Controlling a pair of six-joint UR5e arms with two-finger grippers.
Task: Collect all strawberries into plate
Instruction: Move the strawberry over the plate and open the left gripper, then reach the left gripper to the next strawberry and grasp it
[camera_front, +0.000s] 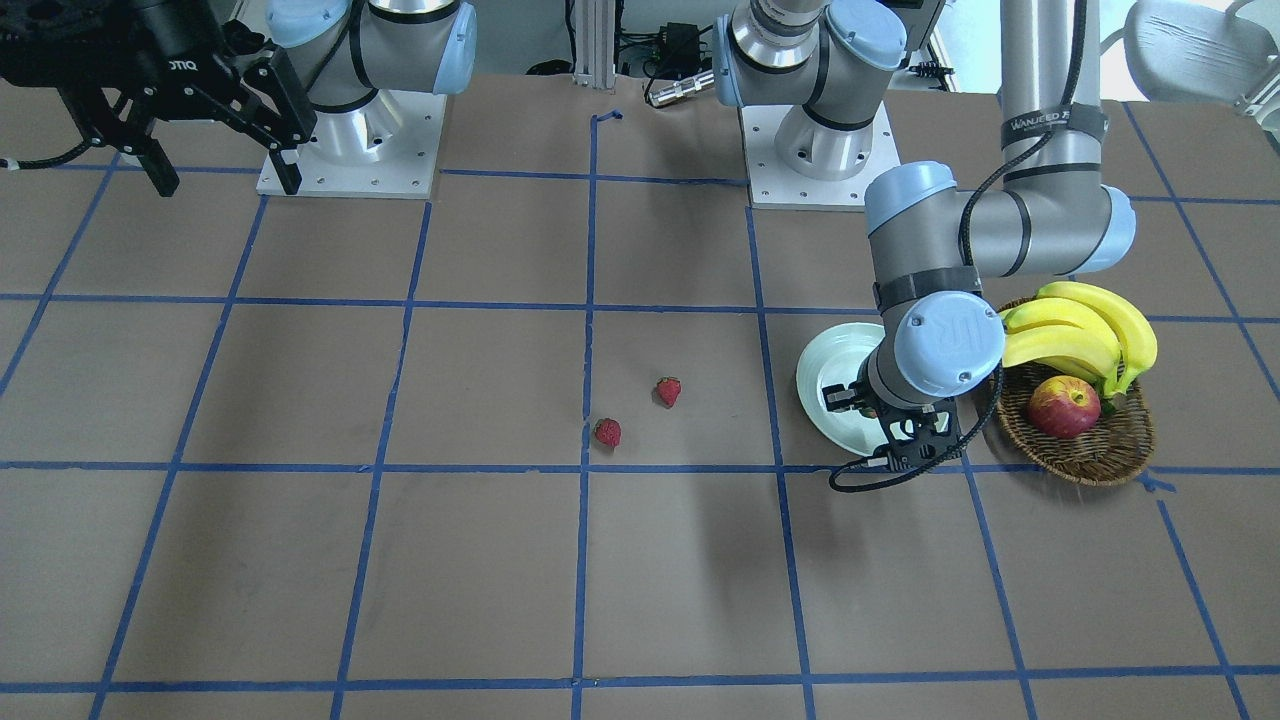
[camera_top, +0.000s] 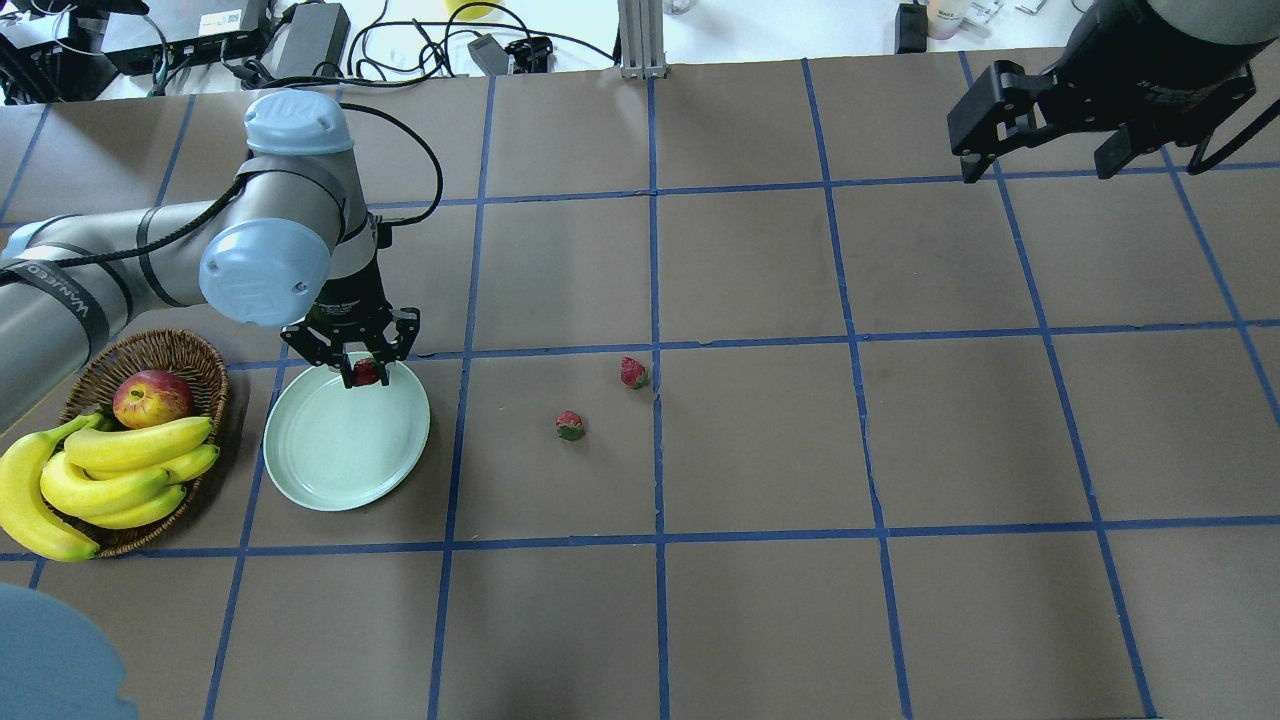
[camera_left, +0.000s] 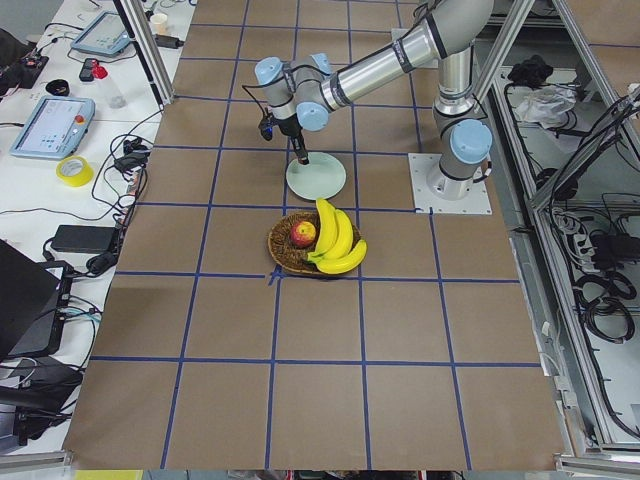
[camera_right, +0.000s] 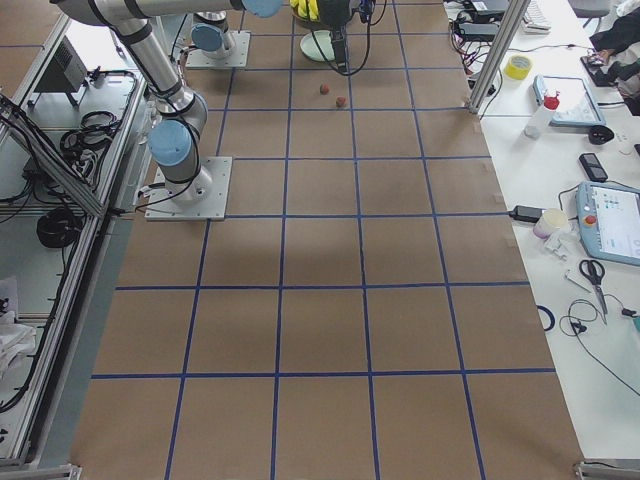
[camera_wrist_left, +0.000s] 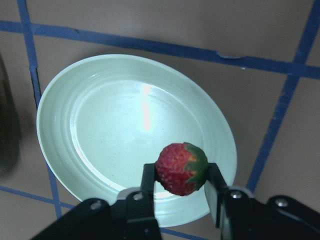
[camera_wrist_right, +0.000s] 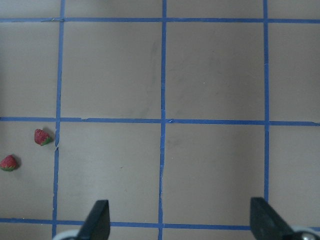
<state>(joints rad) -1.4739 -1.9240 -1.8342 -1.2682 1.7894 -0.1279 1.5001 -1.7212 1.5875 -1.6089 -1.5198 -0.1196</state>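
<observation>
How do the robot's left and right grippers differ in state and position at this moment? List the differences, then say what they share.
The left gripper is shut on a strawberry; the right gripper is open and holds nothing. The left gripper hangs low over the edge of the plate; the right gripper is raised and far from the plate, off to the other side. Both are black two-finger grippers pointing downward.

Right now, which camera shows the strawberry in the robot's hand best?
The left wrist view: the held strawberry sits close, pinched by the left gripper over the plate. Overhead shows it tiny; the others don't show it.
</observation>
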